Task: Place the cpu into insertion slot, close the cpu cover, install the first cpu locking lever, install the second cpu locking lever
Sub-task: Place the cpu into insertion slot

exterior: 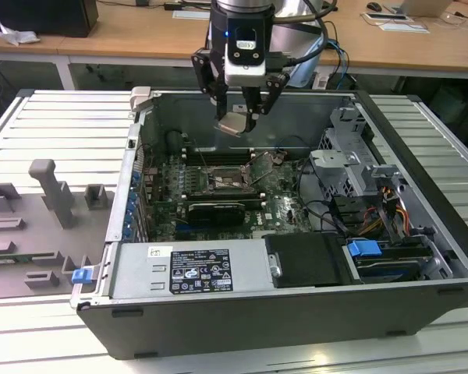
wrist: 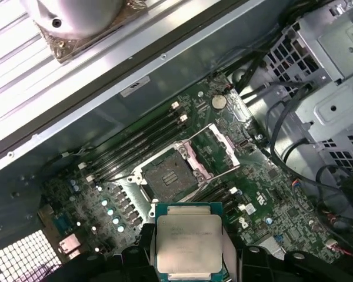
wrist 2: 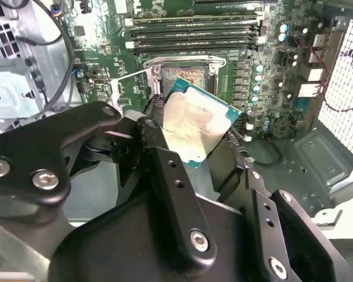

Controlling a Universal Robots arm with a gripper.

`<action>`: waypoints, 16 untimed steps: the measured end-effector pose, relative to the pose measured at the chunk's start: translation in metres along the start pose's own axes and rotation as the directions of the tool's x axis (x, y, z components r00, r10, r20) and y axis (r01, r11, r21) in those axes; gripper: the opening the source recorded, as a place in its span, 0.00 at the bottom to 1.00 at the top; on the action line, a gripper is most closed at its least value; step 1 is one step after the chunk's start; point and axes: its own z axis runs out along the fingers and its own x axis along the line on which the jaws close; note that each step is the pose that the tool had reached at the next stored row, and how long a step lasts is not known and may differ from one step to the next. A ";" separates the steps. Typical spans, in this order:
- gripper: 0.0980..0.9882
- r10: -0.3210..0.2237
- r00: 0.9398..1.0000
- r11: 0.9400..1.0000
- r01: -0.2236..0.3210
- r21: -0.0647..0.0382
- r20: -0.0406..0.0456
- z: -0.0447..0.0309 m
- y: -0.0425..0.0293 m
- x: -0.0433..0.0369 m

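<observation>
The gripper (exterior: 238, 117) is clenched on the cpu (exterior: 232, 123), holding it by 2 opposite edges in the air above the open computer case (exterior: 296, 327). In the exterior view, the insertion slot (exterior: 228, 181) lies at 6 o'clock from the chip, well apart and lower, on the motherboard (exterior: 285, 204). The chip is near square, and its edges look turned out of line with the slot's rim. The cpu cover (exterior: 264, 166) stands flipped up at 2 o'clock of the slot. Count: 1 cpu, 1 slot, 1 cover, 1 arm.
</observation>
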 end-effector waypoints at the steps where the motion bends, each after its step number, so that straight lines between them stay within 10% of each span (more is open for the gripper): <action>1: 0.49 0.025 1.000 1.000 -0.025 0.000 0.002 0.0002 0.0000 0.0000; 8: 0.49 0.122 0.993 0.993 -0.122 -0.002 0.009 0.0009 0.0000 -0.0001; 16: 0.49 0.259 0.966 0.966 -0.259 -0.005 0.018 0.0021 0.0000 -0.0003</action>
